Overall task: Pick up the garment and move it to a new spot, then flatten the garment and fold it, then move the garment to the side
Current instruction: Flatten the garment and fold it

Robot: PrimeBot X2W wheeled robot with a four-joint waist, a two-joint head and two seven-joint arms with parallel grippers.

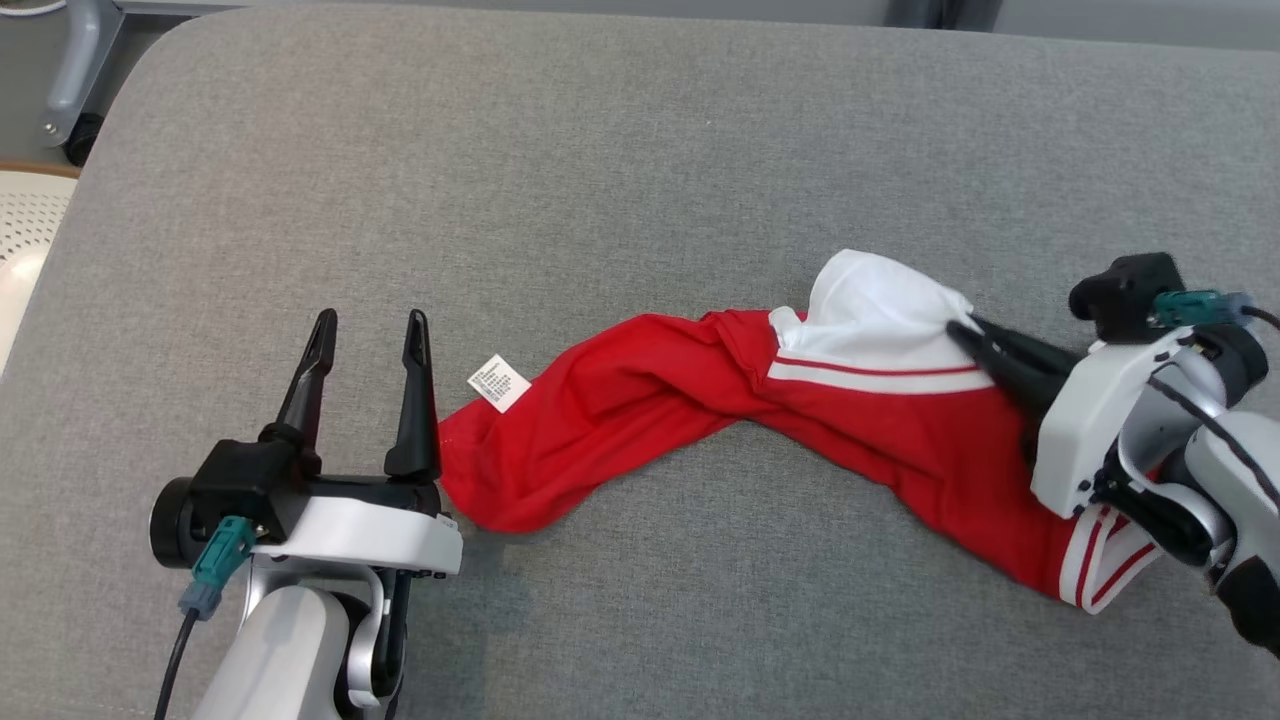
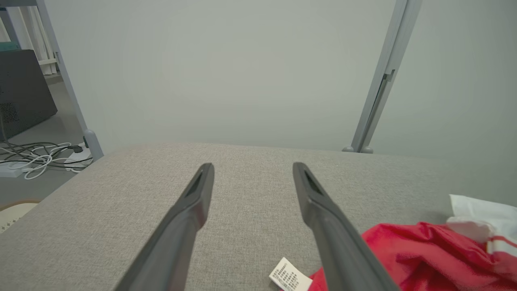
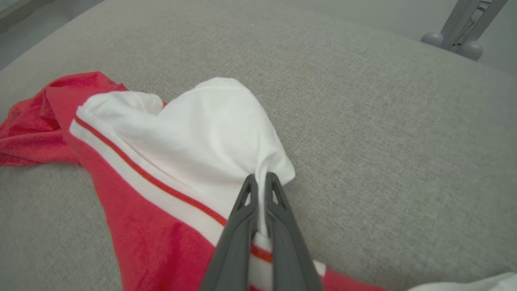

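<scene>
A red garment [image 1: 640, 400] with a white panel, red-and-white stripes and a small white label [image 1: 499, 382] lies bunched in a long twisted band on the grey cushion [image 1: 560, 180]. My right gripper [image 1: 962, 333] is shut on the garment's white cloth at its right part; in the right wrist view the cloth [image 3: 194, 129] is pinched between the tips of the right gripper [image 3: 261, 179]. My left gripper [image 1: 370, 325] stands open just left of the garment's left end, nothing between its fingers. In the left wrist view the left gripper [image 2: 252, 167] points over bare cushion, the garment [image 2: 420, 250] at lower right.
The cushion's rounded left edge drops to the floor, where a pale perforated object [image 1: 30, 225] and a grey frame leg with a caster [image 1: 75, 90] stand. Cables [image 2: 40, 155] lie on the floor beyond the far left corner. A grey post [image 2: 381, 76] rises behind the cushion.
</scene>
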